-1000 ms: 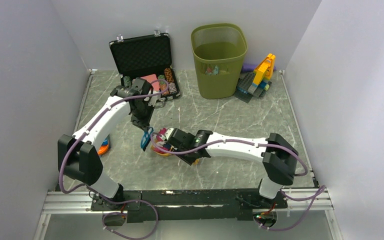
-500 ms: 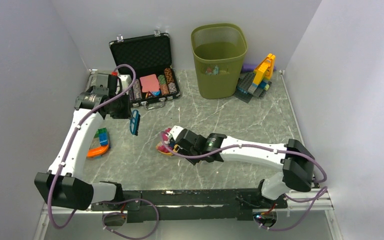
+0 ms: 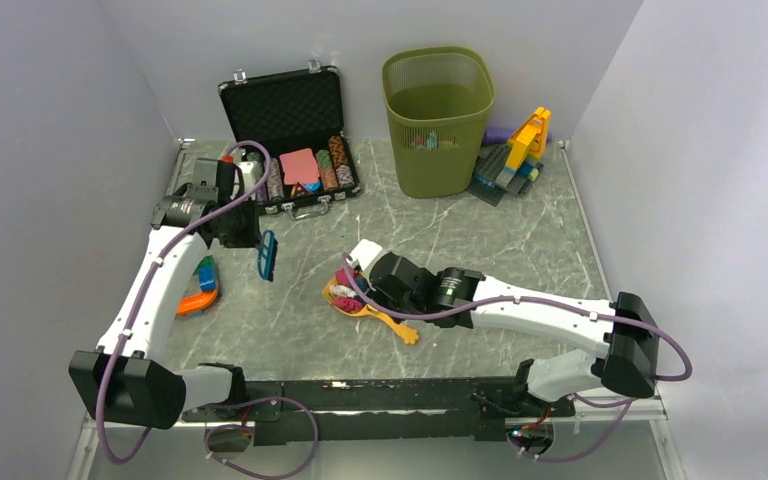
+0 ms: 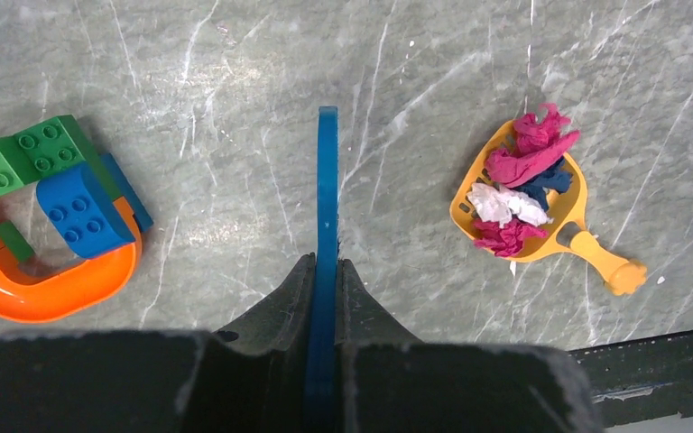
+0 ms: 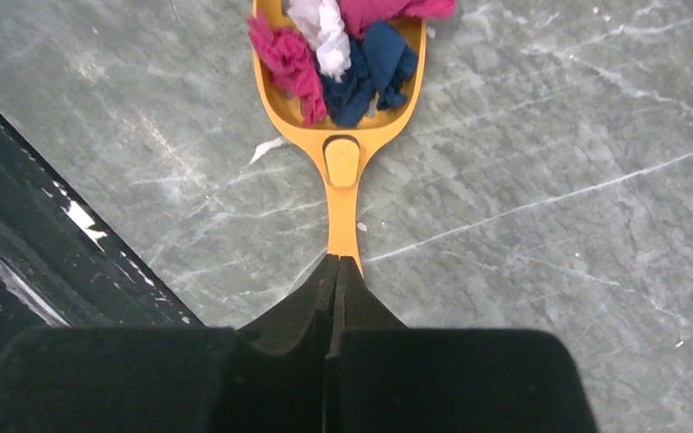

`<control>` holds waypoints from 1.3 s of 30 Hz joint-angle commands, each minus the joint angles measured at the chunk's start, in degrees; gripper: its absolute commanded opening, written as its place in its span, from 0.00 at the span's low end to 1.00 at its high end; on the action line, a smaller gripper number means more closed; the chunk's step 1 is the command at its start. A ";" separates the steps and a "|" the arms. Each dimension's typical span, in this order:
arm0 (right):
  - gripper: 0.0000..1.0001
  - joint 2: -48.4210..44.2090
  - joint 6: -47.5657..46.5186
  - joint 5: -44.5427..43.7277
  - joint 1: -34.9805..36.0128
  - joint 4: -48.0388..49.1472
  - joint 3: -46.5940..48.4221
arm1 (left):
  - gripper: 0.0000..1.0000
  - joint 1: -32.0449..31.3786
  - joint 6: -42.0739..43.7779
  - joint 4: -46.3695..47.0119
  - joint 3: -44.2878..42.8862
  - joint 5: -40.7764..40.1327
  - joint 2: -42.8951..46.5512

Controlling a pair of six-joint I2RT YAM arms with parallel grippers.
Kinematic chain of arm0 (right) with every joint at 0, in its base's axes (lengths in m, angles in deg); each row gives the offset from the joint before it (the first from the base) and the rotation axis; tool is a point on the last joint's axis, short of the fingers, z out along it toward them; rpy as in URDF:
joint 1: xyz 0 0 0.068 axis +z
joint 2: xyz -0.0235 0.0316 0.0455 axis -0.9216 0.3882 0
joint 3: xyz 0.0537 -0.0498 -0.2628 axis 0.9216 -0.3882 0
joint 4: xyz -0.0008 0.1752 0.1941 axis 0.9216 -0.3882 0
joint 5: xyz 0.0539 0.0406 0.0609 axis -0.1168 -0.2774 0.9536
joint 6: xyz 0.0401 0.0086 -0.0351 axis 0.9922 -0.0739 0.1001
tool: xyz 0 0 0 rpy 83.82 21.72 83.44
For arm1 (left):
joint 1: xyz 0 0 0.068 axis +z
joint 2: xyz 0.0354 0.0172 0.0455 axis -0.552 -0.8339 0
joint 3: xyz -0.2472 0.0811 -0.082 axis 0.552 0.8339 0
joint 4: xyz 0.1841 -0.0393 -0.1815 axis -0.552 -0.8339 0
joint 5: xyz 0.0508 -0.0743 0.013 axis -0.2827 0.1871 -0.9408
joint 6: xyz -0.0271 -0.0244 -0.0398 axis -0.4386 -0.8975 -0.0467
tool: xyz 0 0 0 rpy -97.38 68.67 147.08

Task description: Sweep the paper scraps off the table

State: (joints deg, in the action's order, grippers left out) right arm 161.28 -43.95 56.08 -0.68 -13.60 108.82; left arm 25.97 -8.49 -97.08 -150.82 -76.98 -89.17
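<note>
We are seeing the crumpled paper scraps (image 5: 374, 63), pink, navy and white, lying heaped in the rounded bowl of a smooth orange-yellow plastic scoop (image 5: 342, 212) that is resting flat on the veined grey-green marble desk (image 5: 550, 135). The right tool (image 5: 337, 263) is hanging clenched on nothing over the scoop's handle end. The left tool (image 4: 327, 271) is clamping a thin, flat blue brush (image 4: 328, 180) edge-on, well apart from the scoop.

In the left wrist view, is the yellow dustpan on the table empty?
No: pink, white and navy paper scraps lie heaped in the scoop of the yellow dustpan.
</note>
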 commanded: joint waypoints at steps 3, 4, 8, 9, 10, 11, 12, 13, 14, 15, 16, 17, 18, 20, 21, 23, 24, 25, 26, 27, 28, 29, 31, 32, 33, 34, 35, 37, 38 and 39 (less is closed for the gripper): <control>0.51 -0.20 4.71 -0.24 0.21 3.46 -4.53 | 0.00 0.31 -0.29 2.28 1.40 0.48 1.60; 0.61 -0.34 5.17 -0.04 0.23 4.31 -5.36 | 0.00 0.29 -0.21 2.28 1.39 0.51 1.70; 0.61 0.43 7.09 0.84 0.19 7.83 -8.66 | 0.00 0.30 0.08 2.69 1.97 1.23 1.96; 0.60 0.82 7.53 0.87 0.23 8.94 -9.54 | 0.00 0.28 0.13 2.95 2.29 1.47 2.05; 0.60 1.09 8.18 0.88 0.16 9.77 -10.49 | 0.00 0.28 0.25 3.12 2.61 1.67 2.09; 0.59 1.22 8.70 0.81 0.20 10.63 -11.45 | 0.00 0.26 0.27 3.27 2.83 1.77 2.13; 0.59 1.23 9.25 0.67 0.23 11.44 -12.71 | 0.00 0.28 0.41 3.39 2.99 1.95 2.22; 0.60 1.27 9.69 0.48 0.15 12.20 -13.46 | 0.00 0.28 0.56 3.56 3.13 2.05 2.31; 0.62 1.26 9.91 0.37 0.16 12.90 -14.09 | 0.00 0.26 0.69 3.62 3.15 2.03 2.33; 0.66 1.34 9.90 0.31 0.20 13.41 -14.58 | 0.00 0.29 0.70 3.61 3.09 2.05 2.33; 0.69 1.42 9.79 0.12 0.23 13.85 -14.84 | 0.00 0.30 0.72 3.61 3.01 2.10 2.26; 0.70 1.73 9.50 -0.06 0.19 14.21 -14.91 | 0.00 0.28 0.78 3.60 2.89 2.10 2.21; 0.70 2.20 9.24 -0.37 0.23 14.43 -14.79 | 0.00 0.25 0.78 3.64 2.82 2.15 2.23; 0.70 3.35 8.71 -1.12 0.12 14.87 -14.46 | 0.00 0.27 0.63 3.68 2.72 2.26 2.25; 0.69 3.91 8.40 -1.40 0.21 15.29 -14.35 | 0.00 0.31 0.65 3.79 2.80 2.41 2.25; 0.67 5.22 7.93 -2.14 0.19 15.65 -13.96 | 0.00 0.28 0.48 4.09 3.17 2.59 2.40; 0.66 6.06 7.92 -2.70 0.04 15.65 -13.61 | 0.00 0.24 0.39 4.25 3.32 2.75 2.38; 0.66 7.06 7.80 -2.95 -0.18 15.84 -13.40 | 0.00 0.26 0.31 4.40 3.63 2.82 2.51; 0.66 7.61 7.70 -2.82 -0.56 16.22 -13.34 | 0.00 0.25 0.23 4.47 3.83 2.86 2.62; 0.65 8.14 7.66 -2.26 -1.25 16.74 -13.46 | 0.00 0.31 0.06 4.62 4.10 2.99 2.74; 0.65 8.45 7.50 -1.26 -1.94 17.44 -13.62 | 0.00 0.27 -0.09 4.83 4.35 3.25 2.96; 0.65 8.68 7.45 0.03 -2.48 18.18 -13.94 | 0.00 0.23 -0.16 5.05 4.55 3.49 3.12; 0.64 8.90 7.56 1.34 -3.68 19.52 -14.37 | 0.00 0.26 -0.19 5.46 4.87 3.71 3.56; 0.63 9.00 7.54 2.09 -4.34 20.15 -14.61 | 0.00 0.24 -0.19 5.63 5.07 3.89 3.79; 0.60 9.17 7.61 2.62 -4.87 20.50 -14.71 | 0.00 0.24 -0.24 5.86 5.24 3.90 3.97; 0.58 9.41 7.60 3.11 -5.26 20.69 -14.78 | 0.00 0.23 -0.20 6.06 5.34 3.95 4.04; 0.56 9.83 7.53 3.50 -5.37 20.79 -14.77 | 0.00 0.25 -0.19 6.12 5.49 3.95 4.20; 0.54 10.84 7.19 4.71 -5.35 20.84 -14.73 | 0.00 0.31 -0.15 6.44 5.77 3.75 4.45; 0.54 11.39 7.07 5.28 -5.31 20.77 -14.82 | 0.00 0.24 -0.15 6.60 5.94 3.77 4.48; 0.54 11.81 7.01 5.86 -5.31 20.76 -14.95 | 0.00 0.29 -0.09 6.76 6.16 3.73 4.65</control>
State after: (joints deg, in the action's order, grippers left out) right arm 171.36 -36.19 58.68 -6.12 4.51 93.69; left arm 25.97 -8.45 -92.67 -145.31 -74.31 -86.48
